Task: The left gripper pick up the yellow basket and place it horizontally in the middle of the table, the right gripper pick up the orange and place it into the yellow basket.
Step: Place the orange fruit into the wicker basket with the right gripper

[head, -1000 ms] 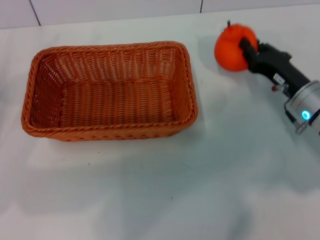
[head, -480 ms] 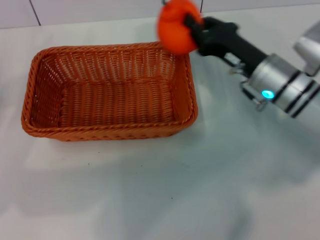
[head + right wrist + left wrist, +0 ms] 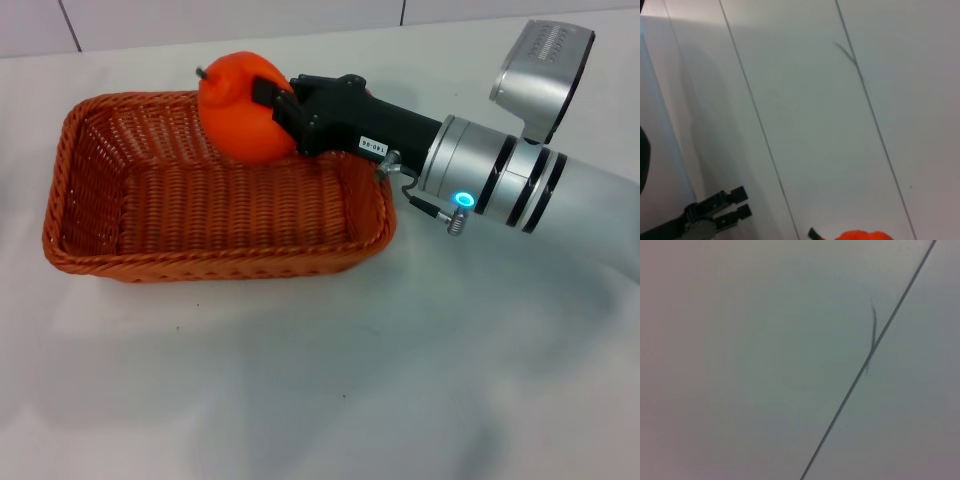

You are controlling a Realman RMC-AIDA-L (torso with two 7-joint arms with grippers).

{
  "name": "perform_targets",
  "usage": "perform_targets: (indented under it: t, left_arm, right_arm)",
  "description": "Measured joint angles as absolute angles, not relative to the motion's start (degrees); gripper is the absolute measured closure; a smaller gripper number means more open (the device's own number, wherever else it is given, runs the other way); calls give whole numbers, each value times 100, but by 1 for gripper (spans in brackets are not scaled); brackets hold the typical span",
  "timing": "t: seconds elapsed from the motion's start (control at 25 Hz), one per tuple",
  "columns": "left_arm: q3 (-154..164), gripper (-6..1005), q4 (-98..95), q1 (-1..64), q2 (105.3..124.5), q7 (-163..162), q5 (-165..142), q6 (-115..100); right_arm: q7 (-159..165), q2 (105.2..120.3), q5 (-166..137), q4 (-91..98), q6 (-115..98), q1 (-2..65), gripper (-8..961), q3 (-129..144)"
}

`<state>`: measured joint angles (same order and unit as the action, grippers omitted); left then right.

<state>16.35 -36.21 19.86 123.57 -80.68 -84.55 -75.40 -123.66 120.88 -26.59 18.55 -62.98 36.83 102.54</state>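
A: What is the right hand doing?

B: That black two-fingered claw on its silver wrist with the blue light is clenched on the round bright orange fruit with the dark green stem. One finger crosses the fruit's near face; the other is hidden behind it.

A: And where is the fruit?

B: In the air, over the far rim of the large rectangular woven wicker basket, orange-brown with a braided rim. It sits above the far-right part of the basket's inside, not touching the weave as far as I can tell.

A: Why hold it there?

B: I'd judge it is being carried in over the rim, so that letting go drops it inside and not on the white surface.

A: The basket itself?

B: Lengthwise across the surface, toward the far-left part of it, upright and empty.

A: The left hand?

B: Not visible; its wrist camera shows only pale surface with a thin dark line.
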Motion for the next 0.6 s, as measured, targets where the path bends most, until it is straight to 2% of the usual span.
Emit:
perform_targets:
  t: [0.32,0.52,0.6]
  left_arm:
    - [1652,104,-3621,2001,12357,-8068,-8455,-7532]
    - [1654,103,-3621,2004,12360,-8068,-8455,-7532]
    - [1653,103,-3621,2004,12364,-8068,-8455,-7531]
  right_arm:
    - [-12224,12055,-2763,1892,-6403,3655,895,10256]
    - [-12261,12061,-2749,1902,-6433,3657,870,10243]
    - [-12266,12060,-2734,1904,-6455,3658,785,10229]
